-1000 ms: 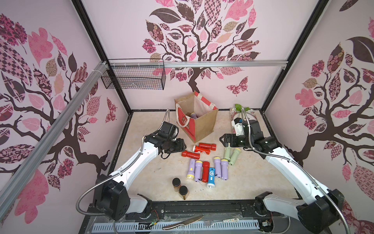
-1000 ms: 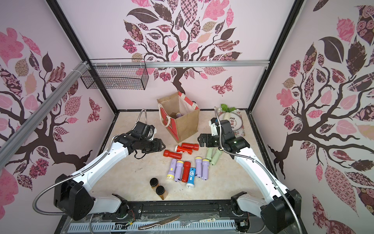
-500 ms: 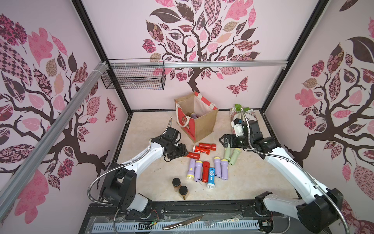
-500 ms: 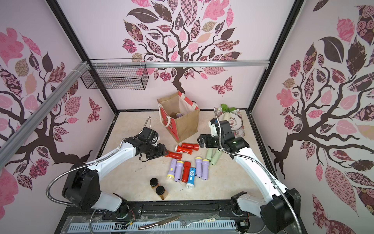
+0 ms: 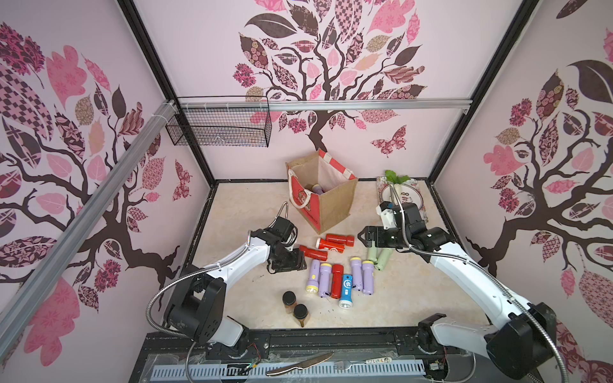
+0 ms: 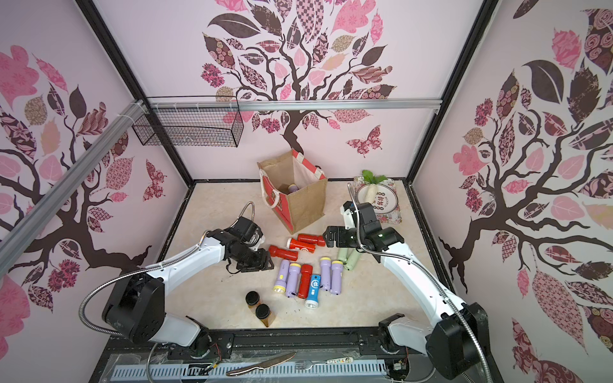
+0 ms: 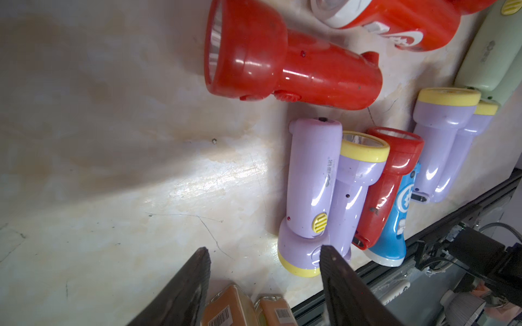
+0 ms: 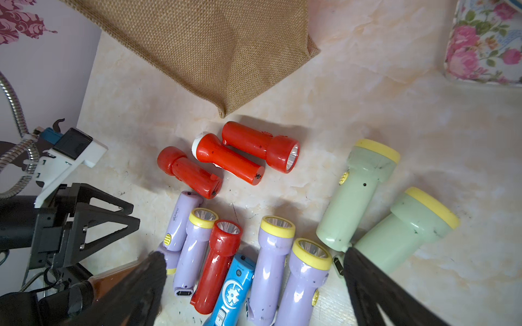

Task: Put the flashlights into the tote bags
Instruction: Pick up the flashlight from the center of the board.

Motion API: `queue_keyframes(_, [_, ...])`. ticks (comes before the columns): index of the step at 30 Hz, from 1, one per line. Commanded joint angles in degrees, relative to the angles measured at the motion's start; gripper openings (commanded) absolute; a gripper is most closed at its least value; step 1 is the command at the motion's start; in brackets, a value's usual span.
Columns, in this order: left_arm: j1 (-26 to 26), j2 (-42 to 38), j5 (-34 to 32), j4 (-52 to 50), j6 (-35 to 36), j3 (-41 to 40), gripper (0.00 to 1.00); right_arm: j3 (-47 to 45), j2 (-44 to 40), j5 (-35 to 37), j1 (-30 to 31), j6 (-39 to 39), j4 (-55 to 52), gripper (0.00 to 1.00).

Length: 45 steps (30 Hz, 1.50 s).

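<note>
Notes from the console. My left gripper (image 7: 264, 252) hangs low over the beige marble-look tabletop (image 5: 238, 212) at the 9 o'clock edge of the pile. Its jaws are about half apart with nothing between them. One fingertip (image 7: 333, 268) overlaps the yellow-ringed head of the outermost lilac plastic flashlight (image 7: 310, 183) in the wrist view; I cannot tell whether it touches or just hovers above.

The right gripper (image 5: 362, 237) is spread wide and empty at 2 o'clock of the pile, near the two pale green flashlights (image 5: 381, 258).

The boxy tan jute tote bag (image 5: 335, 205) stands at 12 o'clock with its mouth open and one lilac flashlight inside (image 5: 316, 189). The rest lie on the table: three red flashlights (image 5: 313, 253) near the bag's foot, then a tight row of lilac, red and one blue flashlight with a white emblem (image 5: 346, 287).

Risks as I judge them:
- The row lies body against body, so a jaw coming down may land on a neighbour and roll the lot.
- The plastic is smooth and round, so an off-centre pinch could let a flashlight swivel or squirt free.
- Two stubby brown jars with black lids (image 5: 295, 306) sit at 7 o'clock, within reach of a careless sweep.
- The bag is soft, so a low carry could catch its striped rim and tip it.
- Both arms crowd one pile and could collide.
</note>
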Motion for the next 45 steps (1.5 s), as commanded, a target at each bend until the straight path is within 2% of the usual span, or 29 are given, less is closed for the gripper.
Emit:
queue_keyframes(1, [-1.12,1.12,-0.61,0.99,1.04,-1.88,0.65,-0.98,0.61,-0.97,0.28,0.46,0.69,1.00])
queue_keyframes(15, [-4.29,3.44,-1.25,3.54,-0.57,-1.43,0.66,-3.46,-0.80,-0.42,0.28,-0.50,-0.37,1.00])
queue_keyframes(31, [-7.75,11.21,-2.52,6.05,-2.69,4.56,0.59,-2.80,-0.57,0.06,0.21,-0.57,-0.79,1.00])
queue_keyframes(37, [-7.74,8.64,-3.80,4.31,-2.75,6.17,0.59,-2.52,-0.15,-0.12,0.21,-0.54,-0.61,1.00])
queue_keyframes(45, [-8.24,7.83,-2.13,4.64,-3.46,8.11,0.63,-2.68,0.42,-0.63,0.25,-0.49,-0.17,1.00])
